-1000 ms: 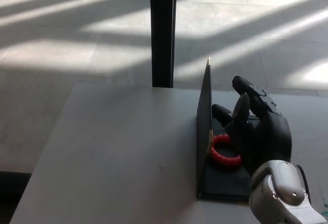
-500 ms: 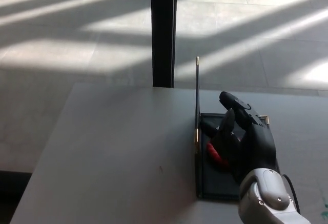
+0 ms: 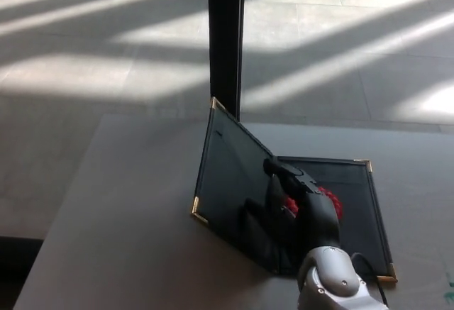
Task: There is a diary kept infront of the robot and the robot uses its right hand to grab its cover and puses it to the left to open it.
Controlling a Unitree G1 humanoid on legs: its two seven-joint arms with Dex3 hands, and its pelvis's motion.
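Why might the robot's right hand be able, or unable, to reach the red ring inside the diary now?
Probably yes. The cover is tilted away to the left, leaving the diary's inside exposed, and the right robot hand is already directly beside the red ring, partly overlapping it.

A single head view is looking down from above and behind the right hand (image 3: 301, 200), close, facing the floor (image 3: 106, 47) beyond it.

No legible text, labels or numbers anywhere.
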